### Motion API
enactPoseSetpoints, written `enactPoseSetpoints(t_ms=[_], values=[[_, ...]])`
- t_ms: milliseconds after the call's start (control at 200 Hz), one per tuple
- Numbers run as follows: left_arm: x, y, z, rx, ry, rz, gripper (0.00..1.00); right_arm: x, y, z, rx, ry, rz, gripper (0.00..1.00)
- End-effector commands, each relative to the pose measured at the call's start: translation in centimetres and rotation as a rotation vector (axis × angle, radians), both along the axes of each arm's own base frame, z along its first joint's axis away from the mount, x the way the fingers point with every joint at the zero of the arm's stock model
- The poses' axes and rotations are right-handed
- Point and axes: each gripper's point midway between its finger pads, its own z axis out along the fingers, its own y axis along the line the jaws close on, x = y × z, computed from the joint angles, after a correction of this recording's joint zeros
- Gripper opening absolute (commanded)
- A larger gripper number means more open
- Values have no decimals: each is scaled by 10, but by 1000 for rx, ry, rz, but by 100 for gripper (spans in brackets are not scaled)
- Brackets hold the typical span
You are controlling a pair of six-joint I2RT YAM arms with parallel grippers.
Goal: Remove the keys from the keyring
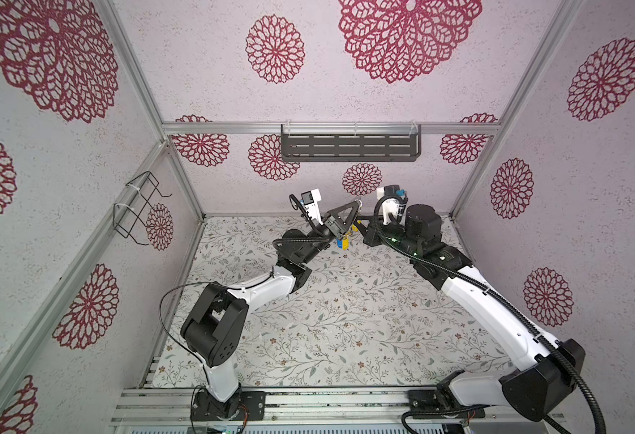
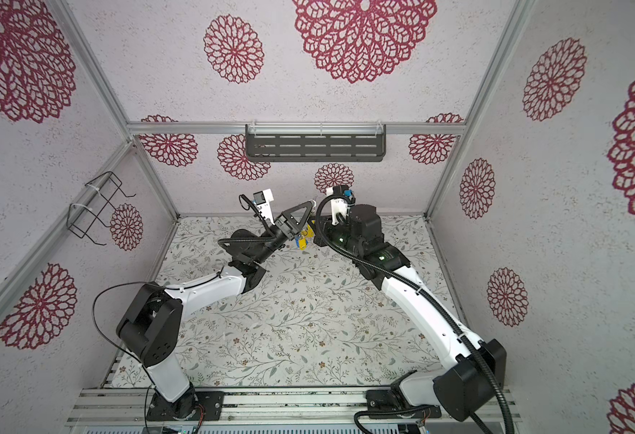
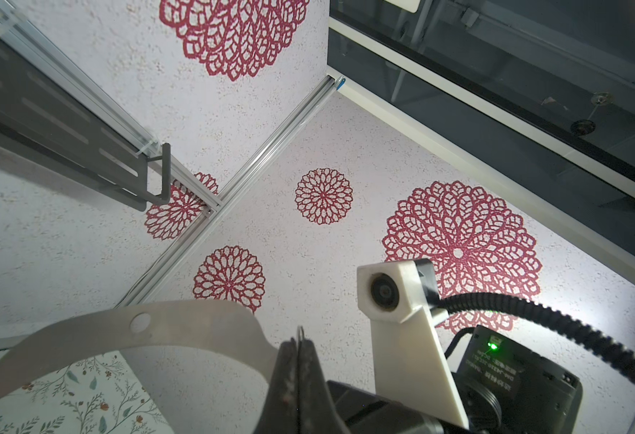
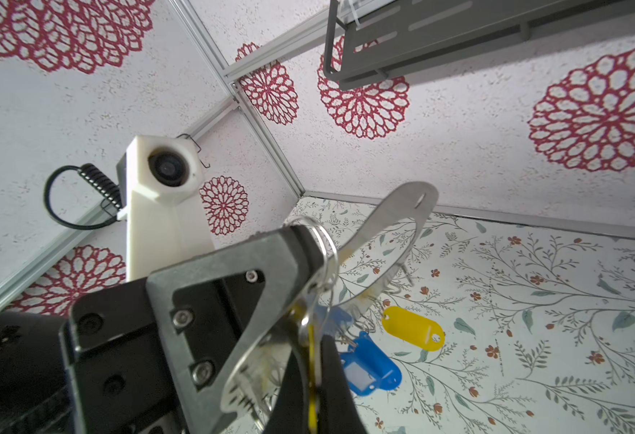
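Both arms meet high over the far end of the bench (image 1: 346,319). The keyring (image 3: 180,330) – a flat grey plate bent like a horseshoe – is up in the air between them, not lying down. The left gripper (image 3: 297,344) has its fingers pressed tight together. A thin silver split ring (image 3: 300,332) pokes out from between them, right at one end of the plate. I cannot tell if the plate itself is pinched too.

The keys hang from the rim of the plate and point down at the bench. In the right wrist view I see 1 yellow tag (image 4: 413,328) and 1 blue tag (image 4: 370,366) dangling free. The right gripper (image 4: 312,360) is closed too, and a thin yellow strip sits between its fingers – it looks like a 2nd yellow tag seen from its edge.

The plate's long curve sweeps out sideways from the left fingers, and the tags drop from its rim. The right fingers are right in among the tags, so the right arm is the nearer one. I think the next move is a release. The left arm would hold firm while the right opens to let go of its tag. The small rings are crowded together, so one could snag on another.
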Motion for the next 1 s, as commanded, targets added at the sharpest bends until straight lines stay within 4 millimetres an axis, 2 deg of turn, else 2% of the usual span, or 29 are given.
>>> enactPoseSetpoints(t_ms=[0,100,135,190,275,355,440,595,761,876,996], values=[[-2,22,38,-99,-84,82,0,-60,34,-60,-157,191,226,0],[-3,20,35,-83,-91,62,0,-50,7,-46,-175,139,113,1],[-3,20,33,-74,-93,55,0,-48,-5,-36,-163,115,84,8],[-4,19,32,-61,-97,36,0,-47,-22,-21,-139,79,48,23],[-2,17,28,-35,-96,-3,0,-47,-49,0,-90,35,16,35],[-4,12,26,-11,-100,-59,0,-44,-70,16,-44,1,-3,37],[-4,7,22,3,-91,-105,0,-40,-81,32,22,-38,10,34],[-9,-2,22,15,-95,-181,0,-32,-75,63,169,-121,112,32],[-14,-5,27,27,-102,-218,0,-27,-60,91,249,-221,215,37],[-16,-7,28,35,-99,-230,0,-20,-55,94,264,-234,240,35],[-16,-8,29,33,-100,-236,0,-17,-49,89,277,-221,264,32]])
